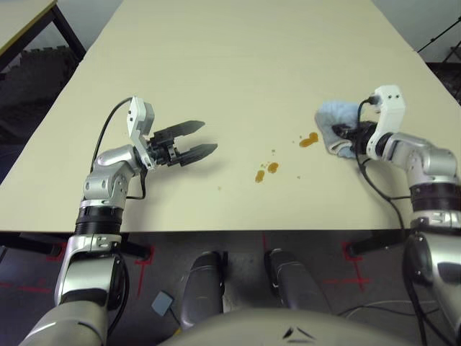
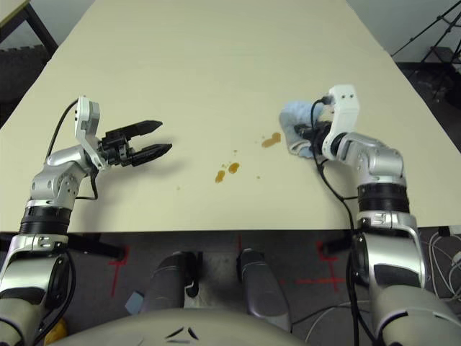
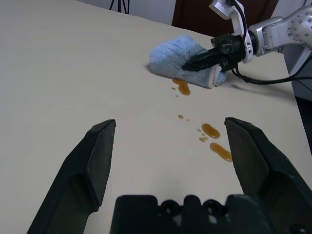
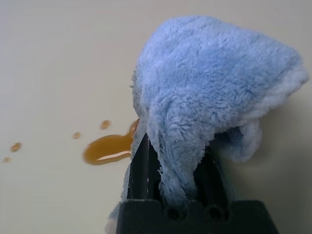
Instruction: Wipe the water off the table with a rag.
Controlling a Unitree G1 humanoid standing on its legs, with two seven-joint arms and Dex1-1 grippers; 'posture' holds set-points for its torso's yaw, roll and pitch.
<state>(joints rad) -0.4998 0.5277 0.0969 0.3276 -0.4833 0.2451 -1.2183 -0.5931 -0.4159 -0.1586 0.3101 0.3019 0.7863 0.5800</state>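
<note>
From the head views, we see the right end effector (image 2: pixel 308 137) clamped on the rag (image 2: pixel 297 119), which lies bunched on the tabletop (image 1: pixel 230 65) toward its right side. The water (image 1: pixel 308 140) is an amber blot just beside the rag's left edge, with two more blots (image 1: pixel 266 171) nearer the front edge. The left end effector (image 1: pixel 193 145) hovers well apart on the left, its fingers spread and holding nothing. A second tabletop (image 1: pixel 21 21) with a yellowish edge stands at the far left, and red tape marks (image 1: pixel 50 252) show on the dark floor.

From the left wrist view, we see both fingers (image 3: pixel 92 161) wide open, the blots lying between and beyond them, and the right end effector's fingers pressed into the rag across the tabletop.

From the right wrist view, we see what the others do not: a fold of the rag pinched between the nearly closed fingers (image 4: pixel 139 165), and the large blot touching the rag's edge, with small drops (image 4: pixel 14 146) trailing off.
</note>
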